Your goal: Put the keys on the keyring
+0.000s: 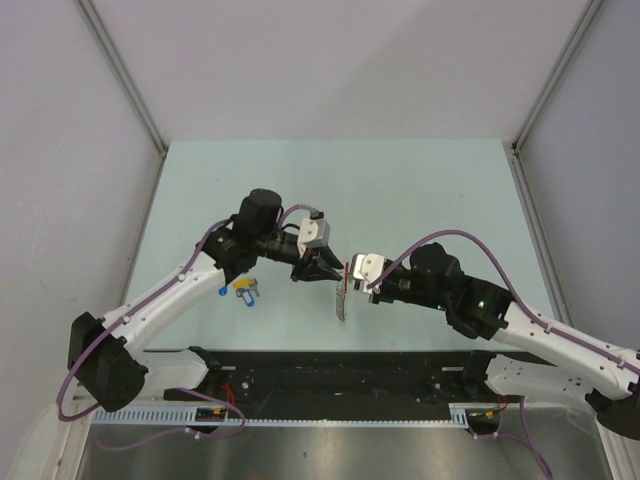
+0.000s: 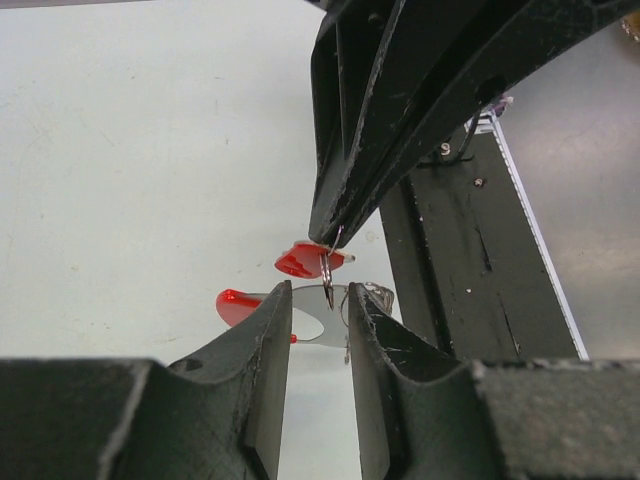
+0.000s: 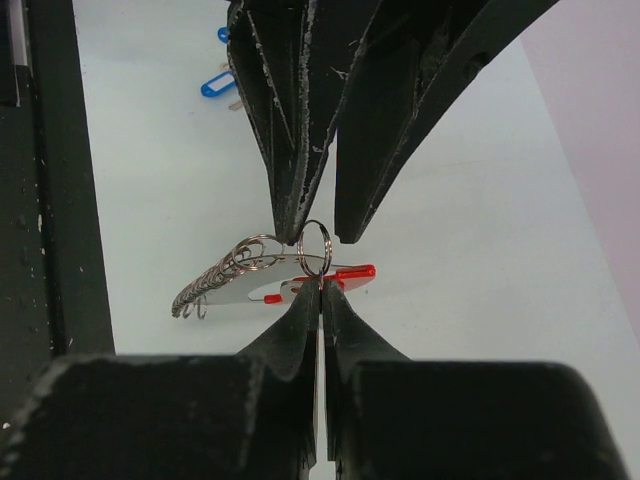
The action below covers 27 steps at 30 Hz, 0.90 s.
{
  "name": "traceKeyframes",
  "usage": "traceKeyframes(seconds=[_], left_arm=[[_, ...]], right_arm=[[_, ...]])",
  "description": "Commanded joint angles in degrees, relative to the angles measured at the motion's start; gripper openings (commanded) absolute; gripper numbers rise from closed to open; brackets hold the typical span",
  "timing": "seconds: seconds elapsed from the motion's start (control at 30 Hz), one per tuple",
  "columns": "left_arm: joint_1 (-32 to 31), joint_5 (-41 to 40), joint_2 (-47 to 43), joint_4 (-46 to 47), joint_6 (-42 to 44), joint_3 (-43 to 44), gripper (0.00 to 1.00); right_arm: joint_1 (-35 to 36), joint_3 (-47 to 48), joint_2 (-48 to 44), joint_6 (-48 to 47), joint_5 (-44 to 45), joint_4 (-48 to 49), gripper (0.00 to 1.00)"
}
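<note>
My right gripper is shut on the lower edge of a small metal ring and holds it upright. This ring is at the red end of the keyring, a flat silvery strip with several coiled rings and red parts. My left gripper is open, with one fingertip on each side of the ring's top. In the left wrist view, the ring hangs between my open fingers. The keys, with blue and yellow heads, lie on the table to the left of both grippers. In the top view, the keyring is below the grippers.
The black base rail runs along the near table edge, close to the keyring. The pale green table is enclosed by grey walls at the left, right and back. Blue-headed keys show at the top left of the right wrist view.
</note>
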Motion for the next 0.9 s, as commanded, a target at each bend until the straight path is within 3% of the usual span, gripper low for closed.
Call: traceKeyframes(seconds=[0.0, 0.33, 0.43, 0.47, 0.6, 0.87], left_arm=[[-0.1, 5.7, 0.7, -0.3, 0.3, 2.4, 0.31], [-0.6, 6.6, 3.0, -2.6, 0.6, 4.0, 0.21], [-0.7, 7.0, 3.7, -3.3, 0.9, 4.5, 0.09], [-0.8, 7.0, 3.8, -3.3, 0.9, 4.5, 0.00], [-0.8, 5.2, 3.7, -2.2, -1.2, 4.1, 0.00], [0.1, 0.3, -0.1, 8.5, -9.5, 0.1, 0.00]], right_arm=[[0.5, 1.6, 0.4, -0.7, 0.7, 2.0, 0.00], [0.9, 1.7, 1.2, -0.7, 0.7, 2.3, 0.00], [1.0, 1.8, 1.1, -0.7, 0.7, 2.1, 0.00], [0.8, 1.8, 1.1, -0.7, 1.0, 2.0, 0.00], [1.1, 1.8, 0.8, 0.0, 2.6, 1.3, 0.00], [1.4, 0.8, -1.6, 2.5, 7.3, 0.6, 0.00]])
